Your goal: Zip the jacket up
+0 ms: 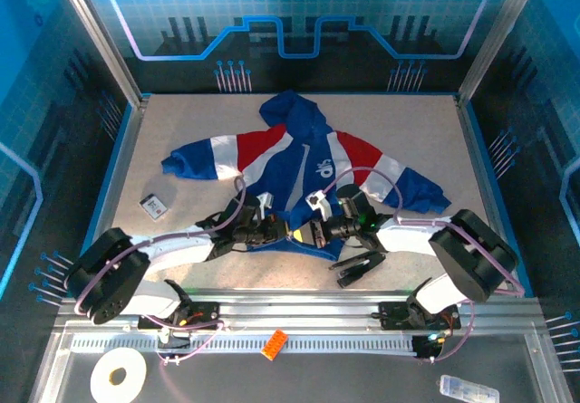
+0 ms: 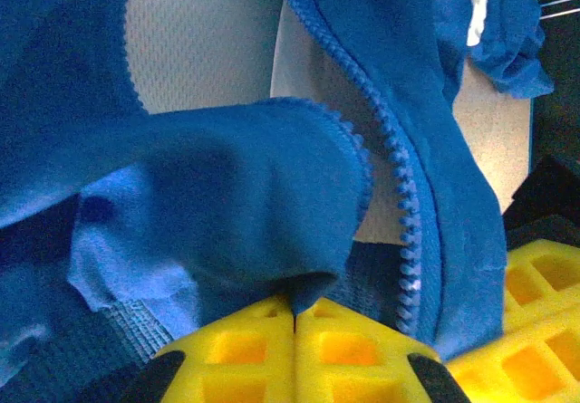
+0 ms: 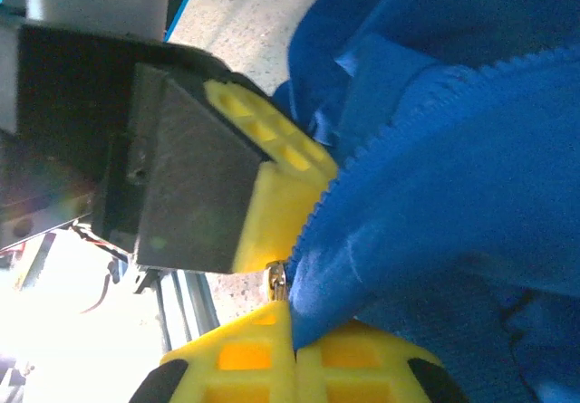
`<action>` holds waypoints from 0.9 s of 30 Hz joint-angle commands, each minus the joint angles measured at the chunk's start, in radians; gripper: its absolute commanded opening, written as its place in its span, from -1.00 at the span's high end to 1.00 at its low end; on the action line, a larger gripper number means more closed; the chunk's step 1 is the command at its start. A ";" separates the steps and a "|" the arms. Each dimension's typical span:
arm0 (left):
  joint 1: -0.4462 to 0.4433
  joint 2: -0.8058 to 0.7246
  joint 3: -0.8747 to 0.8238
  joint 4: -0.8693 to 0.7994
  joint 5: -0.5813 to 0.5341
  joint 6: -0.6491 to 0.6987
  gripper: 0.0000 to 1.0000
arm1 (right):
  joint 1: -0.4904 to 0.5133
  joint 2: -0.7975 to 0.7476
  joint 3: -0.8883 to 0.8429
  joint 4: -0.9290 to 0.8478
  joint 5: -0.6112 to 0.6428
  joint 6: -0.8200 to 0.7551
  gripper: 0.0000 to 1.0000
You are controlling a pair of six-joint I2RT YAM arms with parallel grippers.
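Fingers of the left gripper [image 2: 294,317] press together on a fold of the jacket [image 1: 308,163], which lies spread on the table [image 1: 181,122], hood away from the arms. The right gripper [image 3: 292,317] is clamped beside its toothed zip edge [image 3: 408,111], perhaps next to a small metal slider [image 3: 276,281].

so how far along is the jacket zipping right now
Done: the jacket lies spread out, and the left gripper and right gripper are each shut on a front edge near the hem. In hand: seemingly lining up the two bottom ends. Left: all the zipping; the zipper teeth stand apart with pale lining showing between.
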 commanded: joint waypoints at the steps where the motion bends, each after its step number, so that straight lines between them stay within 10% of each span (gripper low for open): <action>1: -0.009 0.031 0.000 0.091 0.032 -0.032 1.00 | -0.013 0.044 0.005 0.119 0.006 0.059 0.92; 9: -0.009 0.068 0.015 0.058 0.034 -0.014 1.00 | -0.015 0.015 0.039 -0.129 0.125 -0.015 0.32; 27: -0.003 0.074 0.036 0.021 0.030 0.009 1.00 | -0.012 0.058 0.091 -0.162 0.006 -0.079 0.60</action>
